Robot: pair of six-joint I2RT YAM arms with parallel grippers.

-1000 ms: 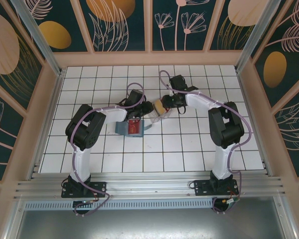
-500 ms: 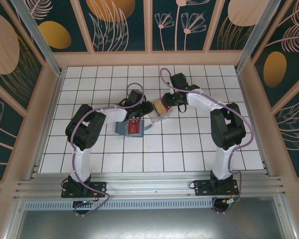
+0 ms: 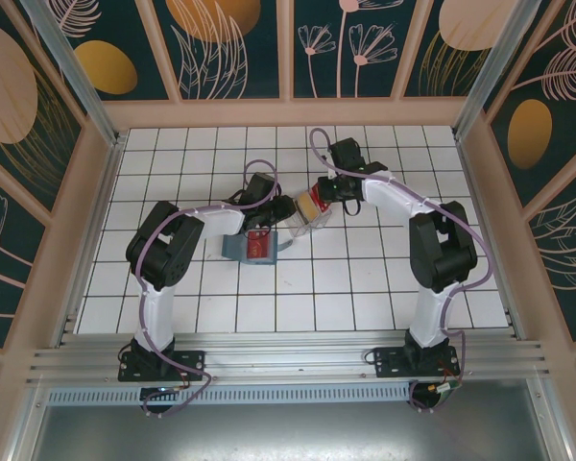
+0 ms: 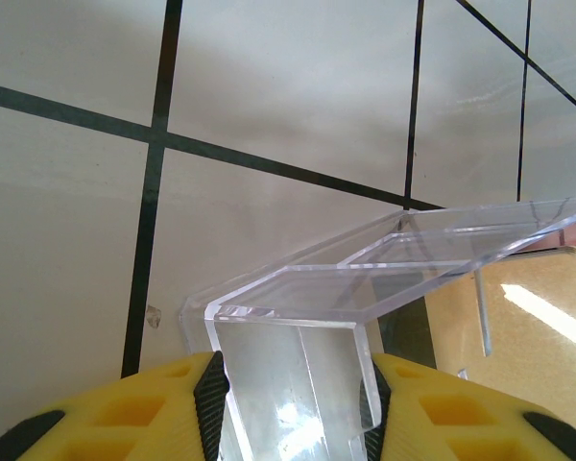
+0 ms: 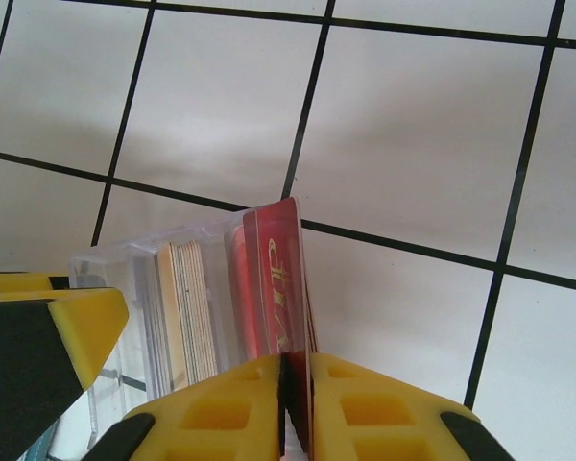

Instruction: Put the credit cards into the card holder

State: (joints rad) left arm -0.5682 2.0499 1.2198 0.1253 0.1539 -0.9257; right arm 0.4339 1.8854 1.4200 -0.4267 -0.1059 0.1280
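The teal card holder (image 3: 237, 250) lies flat on the tiles with a red card (image 3: 259, 245) on it. To its right stands a clear plastic tray (image 3: 305, 219), and my left gripper (image 4: 293, 399) is part open around the tray's wall (image 4: 288, 384). In the tray is a stack of yellow-tan credit cards (image 5: 184, 312), and one tan card (image 4: 518, 327) shows through the clear plastic. My right gripper (image 5: 296, 384) is shut on the edge of an upright red credit card (image 5: 280, 279) at the tray's right end. From above, the left gripper (image 3: 282, 208) and right gripper (image 3: 320, 196) flank the tray.
The floor is white tile with dark grout (image 3: 365, 279). Wooden walls and aluminium posts (image 3: 96, 125) enclose it on the left, back and right. Open tiles lie in front of the holder and to the right of the right arm.
The right arm's elbow has swung slightly to the right while its gripper stayed at the tray. The left arm, the tray and the card holder have not moved.
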